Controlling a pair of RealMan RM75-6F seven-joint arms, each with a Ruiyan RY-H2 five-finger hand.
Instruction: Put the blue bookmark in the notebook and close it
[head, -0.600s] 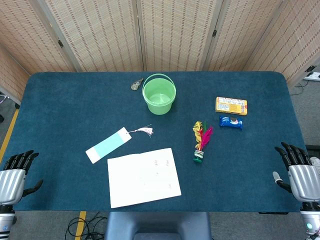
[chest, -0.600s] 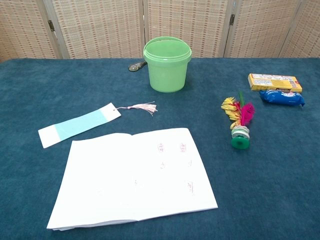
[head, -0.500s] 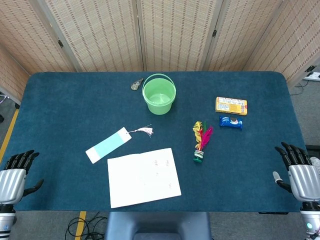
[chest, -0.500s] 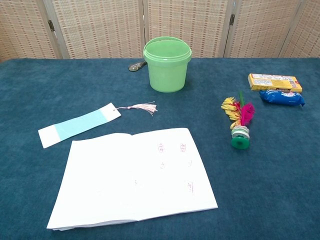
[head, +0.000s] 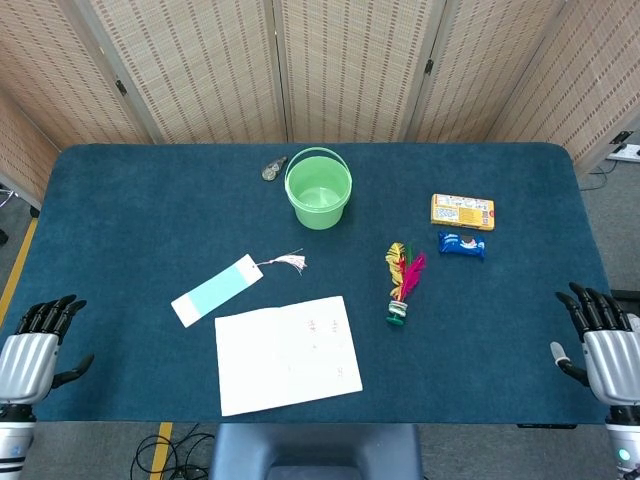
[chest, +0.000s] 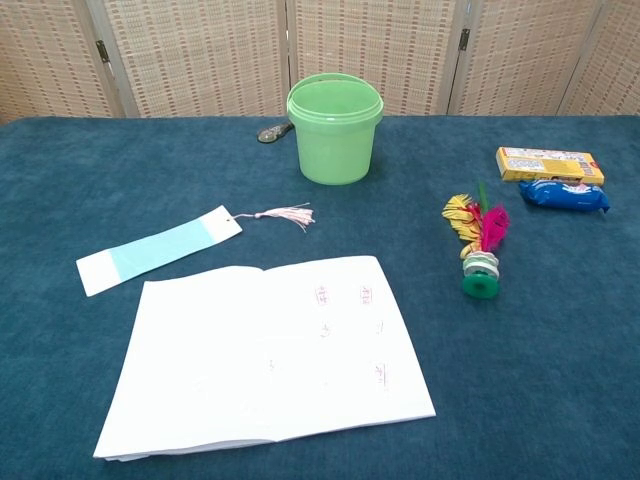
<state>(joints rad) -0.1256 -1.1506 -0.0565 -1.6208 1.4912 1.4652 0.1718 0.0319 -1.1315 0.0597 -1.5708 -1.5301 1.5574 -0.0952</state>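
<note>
The notebook (head: 287, 353) (chest: 266, 354) lies open on the blue table, white pages up, near the front edge. The blue bookmark (head: 217, 290) (chest: 158, 249), light blue with white ends and a pink tassel, lies flat just left of and behind the notebook. My left hand (head: 33, 350) hovers above the table's front left corner, fingers apart and holding nothing. At the front right edge, my right hand (head: 604, 350) is likewise empty with fingers spread. Both hands are far from the notebook and appear only in the head view.
A green bucket (head: 318, 189) (chest: 334, 127) stands at the back middle with a small metal object (head: 272, 169) beside it. A feathered shuttlecock (head: 402, 282) (chest: 478, 245) lies right of the notebook. A yellow box (head: 462, 211) and a blue packet (head: 461, 244) sit further right.
Both hands have shifted slightly. Nothing on the table has moved.
</note>
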